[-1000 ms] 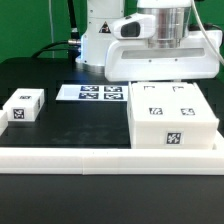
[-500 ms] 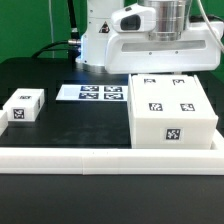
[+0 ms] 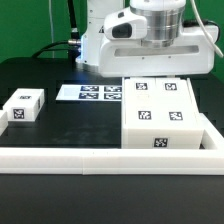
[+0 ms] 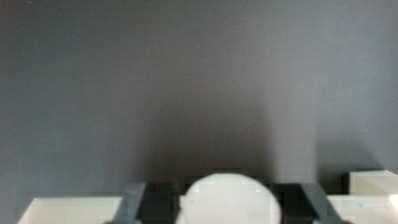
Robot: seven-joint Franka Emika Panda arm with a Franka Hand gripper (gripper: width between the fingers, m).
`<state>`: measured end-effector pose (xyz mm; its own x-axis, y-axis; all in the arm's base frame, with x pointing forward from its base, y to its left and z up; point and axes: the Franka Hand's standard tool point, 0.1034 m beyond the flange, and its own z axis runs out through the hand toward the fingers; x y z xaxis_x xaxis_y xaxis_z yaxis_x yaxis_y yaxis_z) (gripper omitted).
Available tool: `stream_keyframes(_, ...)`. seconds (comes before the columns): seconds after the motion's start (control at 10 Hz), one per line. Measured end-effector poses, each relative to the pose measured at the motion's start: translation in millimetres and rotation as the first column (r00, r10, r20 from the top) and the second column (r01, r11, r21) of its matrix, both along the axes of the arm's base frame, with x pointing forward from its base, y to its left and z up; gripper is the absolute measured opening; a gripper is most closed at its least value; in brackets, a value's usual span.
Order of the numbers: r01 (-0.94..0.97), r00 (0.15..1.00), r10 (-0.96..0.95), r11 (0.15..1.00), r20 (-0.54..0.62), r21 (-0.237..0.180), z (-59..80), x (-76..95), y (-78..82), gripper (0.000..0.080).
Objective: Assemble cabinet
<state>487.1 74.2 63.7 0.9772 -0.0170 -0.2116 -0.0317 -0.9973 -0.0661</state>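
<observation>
Exterior view, single-moment entry.

Worktop [image 3: 70, 125]: black, and it carried every loose part.

Arm [image 3: 100, 35]: white, and stood at the far side, reaching forward over the parts on the exterior view's right.

Cabinet [image 3: 163, 118]: sat on the worktop at the exterior view's right. A broad face with four tags was turned up and one tag faced the camera. The hollow side was not in view. Its front lower edge lay against the border rail [image 3: 60, 155]. Judgement: the rail served as a stop, so the body could be squared and kept from sliding while it was worked on.

Marker board [image 3: 97, 93]: lay flat near the arm's base, beside the cabinet's far corner, and bore nothing but tags. It was presumably a fixed reference for the cameras.

Small tagged block [image 3: 23, 106]: sat at the exterior view's left, well apart from the cabinet. Judgement: parked there until its step came.

Hand [image 3: 160, 62]: held the cabinet's far edge, with its housing hiding the fingers. Judgement: it was positioned to reorient the cabinet.

Wrist view was blurred. It showed a dark grey field and a pale rounded shape [image 4: 228, 198] between two dark bands, which I could not identify.
</observation>
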Motion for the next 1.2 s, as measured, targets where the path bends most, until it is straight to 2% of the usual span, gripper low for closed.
stream_keyframes(0.2,0.0,1.0,0.0,1.0,-0.023,0.004,12.6,7.9,3.0,0.0225)
stream_keyframes(0.6,0.0,1.0,0.0,1.0,-0.032,0.003,6.8,4.3,2.7,0.0225)
stream_keyframes(0.7,0.007,0.995,-0.007,1.0,-0.096,0.002,11.9,-3.3,3.6,0.0225)
stream_keyframes(0.8,0.003,0.989,-0.002,1.0,-0.151,0.007,27.0,-0.1,5.0,0.0225)
stream_keyframes(1.0,-0.005,0.984,0.007,1.0,-0.179,0.012,42.7,5.2,7.7,0.0225)
stream_keyframes(1.1,-0.008,0.981,0.011,1.0,-0.192,0.014,47.2,7.2,8.9,0.0225)
stream_keyframes(1.2,-0.007,0.982,0.009,1.0,-0.187,0.013,43.1,7.1,8.5,0.0225)
